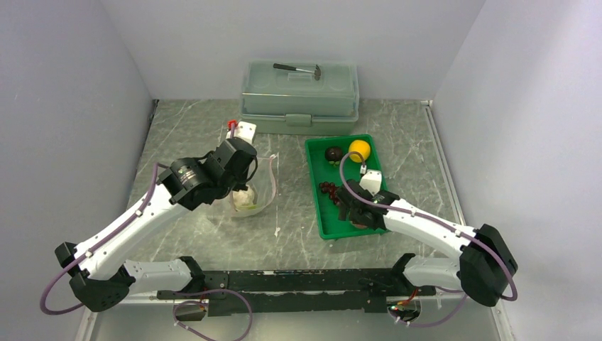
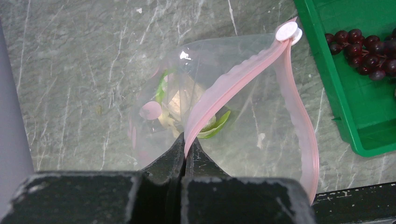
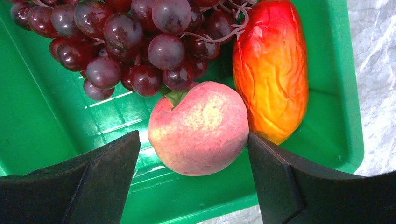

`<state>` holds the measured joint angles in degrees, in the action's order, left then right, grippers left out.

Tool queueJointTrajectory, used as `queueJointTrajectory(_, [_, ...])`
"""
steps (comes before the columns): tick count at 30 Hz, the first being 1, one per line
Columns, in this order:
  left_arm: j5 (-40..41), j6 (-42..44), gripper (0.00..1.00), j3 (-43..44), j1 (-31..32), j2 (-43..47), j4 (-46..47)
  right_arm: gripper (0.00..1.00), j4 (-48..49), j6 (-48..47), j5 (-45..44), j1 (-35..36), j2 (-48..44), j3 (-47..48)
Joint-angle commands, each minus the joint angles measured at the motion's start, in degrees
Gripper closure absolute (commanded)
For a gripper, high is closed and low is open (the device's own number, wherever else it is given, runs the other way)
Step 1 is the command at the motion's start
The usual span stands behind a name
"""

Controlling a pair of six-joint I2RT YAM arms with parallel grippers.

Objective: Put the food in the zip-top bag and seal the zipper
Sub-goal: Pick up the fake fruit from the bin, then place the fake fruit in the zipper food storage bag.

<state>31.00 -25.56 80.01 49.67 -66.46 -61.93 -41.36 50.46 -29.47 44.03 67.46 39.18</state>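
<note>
While my left gripper point(image 2: 183, 154) pinches the limp zip-top bag point(image 2: 154, 84) by its pink zipper strip point(image 2: 233, 79), my right gripper point(image 3: 194, 135) gapes wide with the peach point(image 3: 198, 128) between its fingers point(image 3: 107, 177), nearly touching one, which, round and smooth, I'd squeeze gently across the middle lest it slip.

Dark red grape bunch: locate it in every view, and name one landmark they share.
Top external: dark red grape bunch on the left side of the green plastic tray.
Left wrist: upper right corner, in the tray, right of the clear zip-top bag.
Right wrist: top left, behind the pink peach.
Shared landmark: the green tray.
</note>
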Motion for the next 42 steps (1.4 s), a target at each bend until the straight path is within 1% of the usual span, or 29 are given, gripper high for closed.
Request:
queueJointTrajectory(1, [-0.4,0.2,0.98,-0.2,-0.1,1.2,1.6,0.14,2.8,-0.7,-0.4,-0.4,0.0,0.0])
queueJointTrajectory(3, [-0.5,0.1,0.98,-0.4,-0.1,1.2,1.6,0.19,3.1,-1.0,-0.4,-0.3,0.0,-0.1])
queueJointTrajectory(6, [-0.3,-0.1,0.98,-0.5,-0.1,1.3,1.4,0.3,2.7,-1.5,-0.3,-0.4,-0.7,0.0])
queueJointTrajectory(9, [-0.4,-0.2,0.98,-0.6,-0.1,1.5,1.5,0.48,1.8,-2.1,-0.3,-0.4,-2.5,0.5])
queueJointTrajectory(11, [-0.5,-0.2,0.98,-0.6,-0.1,1.5,1.5,0.56,1.0,-2.4,-0.3,-0.3,-4.3,1.0])
queueJointTrajectory(14, [-0.6,-0.3,0.98,-0.6,-0.2,1.4,1.6,0.61,-0.5,-2.6,-0.4,-0.3,-6.8,2.1])
queueJointTrajectory(20, [-0.6,-0.2,0.98,-0.5,-0.1,1.0,1.6,0.65,0.2,-5.0,2.6,-0.3,-12.2,4.5])
queueJointTrajectory(25, [-0.5,-0.5,0.99,-0.2,-0.1,0.6,1.3,0.65,5.0,-8.3,9.5,-0.3,-16.8,6.6])
queueJointTrajectory(31, [-0.6,-0.5,0.99,0.3,-0.2,0.1,1.3,0.66,16.2,-11.8,20.1,-0.2,-20.6,7.8])
queueJointTrajectory(37, [-0.9,-0.4,1.0,1.3,-0.1,-0.9,0.9,0.66,27.0,-12.4,31.2,0.0,-20.0,9.2])
queueJointTrajectory(42, [-0.9,-0.4,1.0,1.7,-0.1,-0.9,0.8,0.66,34.0,-12.1,34.7,1.6,-18.4,11.5])
